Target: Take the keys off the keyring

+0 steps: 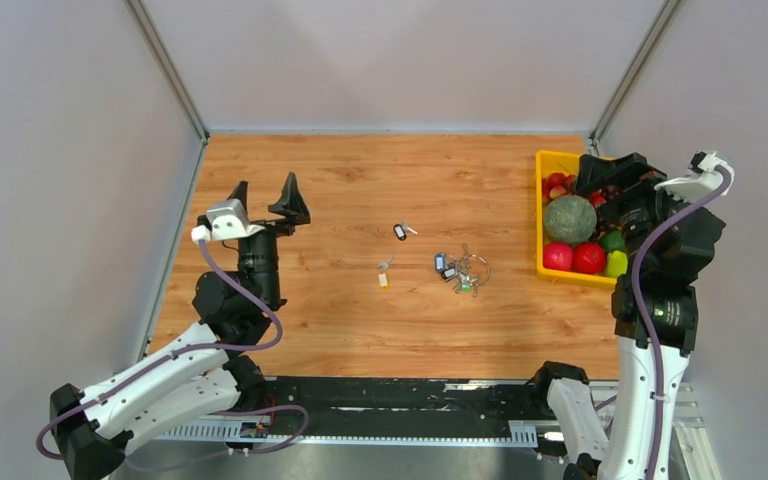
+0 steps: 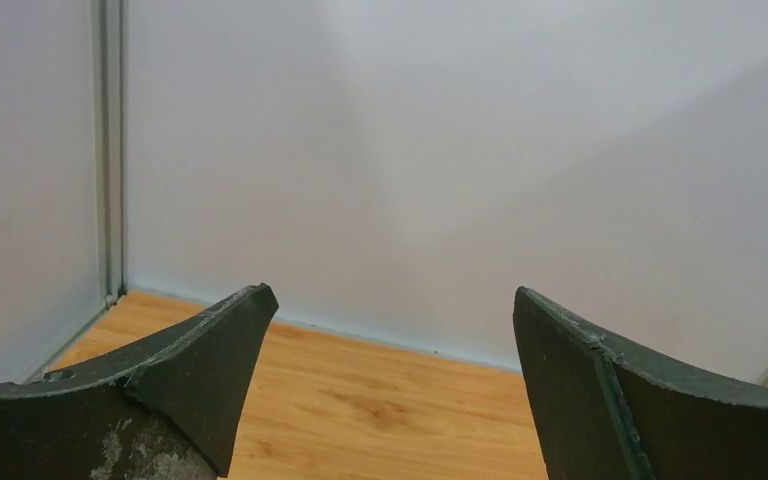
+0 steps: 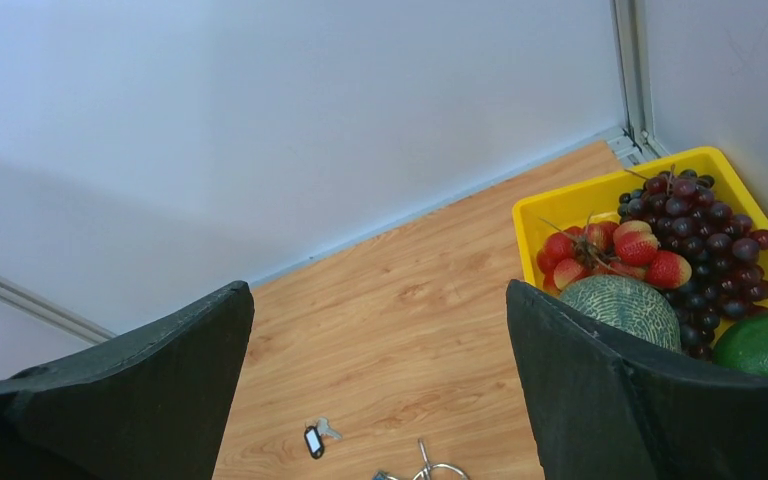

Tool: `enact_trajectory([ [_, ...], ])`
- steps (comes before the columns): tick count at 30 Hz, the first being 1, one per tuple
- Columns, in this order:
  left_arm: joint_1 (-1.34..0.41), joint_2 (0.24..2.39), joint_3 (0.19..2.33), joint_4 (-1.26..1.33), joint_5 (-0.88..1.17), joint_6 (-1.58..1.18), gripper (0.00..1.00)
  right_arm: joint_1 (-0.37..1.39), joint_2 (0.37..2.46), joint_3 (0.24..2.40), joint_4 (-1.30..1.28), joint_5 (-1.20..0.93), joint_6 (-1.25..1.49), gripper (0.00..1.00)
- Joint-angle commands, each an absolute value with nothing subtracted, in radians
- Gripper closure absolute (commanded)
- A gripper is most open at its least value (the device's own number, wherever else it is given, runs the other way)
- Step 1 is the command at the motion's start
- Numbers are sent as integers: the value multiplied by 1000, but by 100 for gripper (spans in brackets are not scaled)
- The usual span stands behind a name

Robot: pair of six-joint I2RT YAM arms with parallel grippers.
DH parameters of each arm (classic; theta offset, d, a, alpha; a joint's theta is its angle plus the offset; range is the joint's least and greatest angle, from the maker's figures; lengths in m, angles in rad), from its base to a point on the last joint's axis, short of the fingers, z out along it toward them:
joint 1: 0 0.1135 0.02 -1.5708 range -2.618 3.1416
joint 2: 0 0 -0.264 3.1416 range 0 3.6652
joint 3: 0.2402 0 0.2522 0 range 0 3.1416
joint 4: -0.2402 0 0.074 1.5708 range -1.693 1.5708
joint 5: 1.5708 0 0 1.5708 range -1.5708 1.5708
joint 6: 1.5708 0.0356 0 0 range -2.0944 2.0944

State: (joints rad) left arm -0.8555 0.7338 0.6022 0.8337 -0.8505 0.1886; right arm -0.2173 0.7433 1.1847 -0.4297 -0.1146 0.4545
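Near the left edge of the desk point(image 1: 360, 180), the left hand point(image 1: 265, 190) is raised, fingers spread wide and holding nothing. It points at the far wall point(image 1: 390, 60), which suggests it is parked out of the way rather than working. Towards the middle lie a yellow-tagged key point(image 1: 384, 278) and, nearer the far edge, a black-tagged key point(image 1: 400, 232). Both are loose and apparently already off. Just right of them the keyring point(image 1: 478, 268) lies flat, with the remaining keys point(image 1: 447, 268) bunched on it. At the right edge a yellow tray point(image 1: 540, 215) holds fruit point(image 1: 570, 218). The right hand point(image 3: 378, 295) hovers above it, spread wide and empty. No writing on the tags is legible.
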Motion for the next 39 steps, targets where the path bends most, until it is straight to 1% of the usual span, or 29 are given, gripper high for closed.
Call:
enact_trajectory([
  [1,-854,725,592,826,-754,232,0,-214,748,1162,-437,-65,493,0],
  [4,-853,709,573,775,-606,257,0,-215,732,1142,-490,94,556,0],
  [6,-854,715,574,736,-529,261,0,-215,694,1094,-492,147,600,0],
  [7,-854,721,596,670,-500,265,0,-214,676,1070,-480,134,595,1],
  [8,-854,737,610,633,-429,270,0,-214,664,1049,-468,91,577,4],
  [9,-853,747,640,540,-345,292,0,-215,659,1029,-460,53,574,7],
  [12,-853,801,704,300,-179,369,0,-215,673,968,-458,-108,547,6],
  [13,-854,810,728,261,-111,384,0,-212,687,947,-460,-155,528,7],
  [14,-854,826,736,210,-91,403,0,-204,702,926,-468,-183,511,9],
  [16,-854,838,746,187,-77,409,0,-160,739,875,-483,-186,472,15],
  [17,-853,838,747,185,-84,410,0,-122,759,848,-484,-160,455,16],
  [22,-853,824,736,194,-101,424,0,229,919,757,-443,58,455,18],
  [26,-854,821,729,204,-110,430,0,404,1047,759,-417,171,467,26],
  [28,-854,820,729,205,-108,431,0,447,1100,750,-382,207,464,34],
  [31,-854,816,728,204,-102,431,0,468,1186,751,-332,187,444,41],
  [36,-854,813,725,206,-106,439,0,480,1340,797,-324,193,425,42],
  [39,-854,812,723,207,-107,440,0,481,1398,811,-318,202,420,45],
])
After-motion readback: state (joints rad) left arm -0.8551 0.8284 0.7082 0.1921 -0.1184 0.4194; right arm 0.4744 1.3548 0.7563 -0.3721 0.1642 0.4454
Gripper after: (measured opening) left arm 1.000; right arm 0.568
